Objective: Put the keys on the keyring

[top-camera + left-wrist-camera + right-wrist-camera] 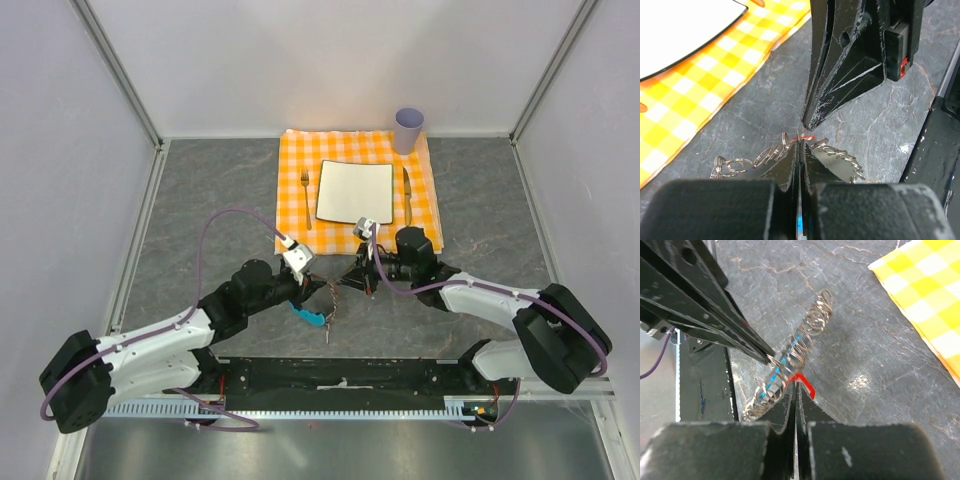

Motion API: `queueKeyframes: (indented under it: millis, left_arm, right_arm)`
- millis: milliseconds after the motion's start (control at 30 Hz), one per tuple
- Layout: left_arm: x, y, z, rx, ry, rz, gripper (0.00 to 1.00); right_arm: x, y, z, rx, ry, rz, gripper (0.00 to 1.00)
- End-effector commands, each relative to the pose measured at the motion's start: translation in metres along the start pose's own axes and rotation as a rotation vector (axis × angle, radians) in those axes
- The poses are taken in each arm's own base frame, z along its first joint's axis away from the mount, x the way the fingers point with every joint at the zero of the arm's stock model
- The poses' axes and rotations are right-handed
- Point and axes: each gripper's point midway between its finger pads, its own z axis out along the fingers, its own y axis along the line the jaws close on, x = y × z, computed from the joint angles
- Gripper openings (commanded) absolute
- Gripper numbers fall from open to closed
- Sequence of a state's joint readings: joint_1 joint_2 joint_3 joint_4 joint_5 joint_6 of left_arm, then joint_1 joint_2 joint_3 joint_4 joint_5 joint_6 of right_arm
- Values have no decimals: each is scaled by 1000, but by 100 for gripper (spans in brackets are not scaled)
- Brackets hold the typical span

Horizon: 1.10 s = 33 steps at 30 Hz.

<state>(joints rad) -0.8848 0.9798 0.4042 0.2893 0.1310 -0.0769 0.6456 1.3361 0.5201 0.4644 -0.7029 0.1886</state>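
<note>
**Top view:** L gripper (318, 290) and R gripper (352, 278) are seen tip to tip over the bare table (200, 200), about mid-width, just short of the near hem of the checked cloth (290, 190). The keyring (326, 305) is strung between and below the tips, with its blue tab (303, 313) toward the front edge. Both arms are reached forward and angled inward, L from front-left and R from front-right, with wrists pitched down so the fingers converge. Plate (355, 190), fork (306, 195) and knife (407, 190) lie on the cloth further back, with the cup (408, 128) at its far right corner. None of these is involved.

**L wrist view:** L jaws are pressed together on the keyring's coil. Chain loops spill out to either side, and a sliver of blue is seen low in the gap. R's tips come down from above, nearly touching L's.

**R wrist view:** R jaws are closed on the red head of the key (806, 384), right against the coil. The blade can't be made out and is prob. hidden among the loops.

**Risks:**
- The key is pinched by very little, so a sideways push against the coil could twist it out or drop it.
- With the blade and ring end unseen, the ring's opening may be missed.
- The tips are so close that extra advance could knock them together & jerk the ring out of L's hold.
</note>
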Motion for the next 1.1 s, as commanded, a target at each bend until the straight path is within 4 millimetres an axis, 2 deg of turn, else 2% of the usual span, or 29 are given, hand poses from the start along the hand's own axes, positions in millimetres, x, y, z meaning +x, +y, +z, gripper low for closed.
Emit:
queueKeyframes:
  millis: [0, 100, 167, 267, 300, 367, 400, 467, 500, 533, 667, 733, 800, 900, 1067]
  left_arm:
    - [-45, 11, -12, -63, -186, 37, 2]
    - [-49, 12, -16, -71, -226, 42, 2]
    - [-61, 11, -18, -67, -287, 46, 2]
    - [-60, 7, -16, -38, -317, 66, 2]
    - [-67, 5, -16, -28, -349, 77, 2]
    - [-68, 2, -13, -11, -355, 99, 2]
    - [-71, 2, -14, -8, -375, 109, 2]
    - [-75, 1, -17, -9, -410, 124, 2]
    - [-69, 1, -18, -7, -411, 123, 2]
    - [-78, 0, -21, -4, -453, 129, 2]
    - [-84, 1, -22, -10, -484, 158, 2]
    - [-85, 9, -24, -56, -499, 149, 2]
    - [-96, 10, -29, -65, -554, 157, 2]
    - [-110, -1, -30, -6, -587, 178, 2]
    - [-109, -2, -29, 2, -593, 163, 2]
  right_arm:
    - [-12, -9, -3, 63, 4, -31, 0]
    - [-13, -7, -3, 57, 15, -24, 0]
    - [-15, -2, -2, 31, 16, -19, 0]
    - [-21, 6, 0, -10, 2, -16, 0]
    - [-22, 7, 0, -17, 0, -16, 0]
    - [-28, 5, -3, 10, -17, -35, 0]
    - [-32, -3, -5, 68, -34, -50, 4]
    - [-39, -6, -13, 116, -48, -73, 11]
    - [-43, -8, -16, 138, -58, -87, 24]
    - [-50, -10, -21, 165, -82, -99, 27]
    - [-74, -14, -33, 224, -178, -111, 32]
    - [-91, -8, -39, 222, -247, -147, 34]
    - [-94, -1, -37, 180, -255, -160, 36]
    - [-95, 11, -27, 77, -231, -158, 37]
    - [-93, 24, -18, -35, -221, -165, 38]
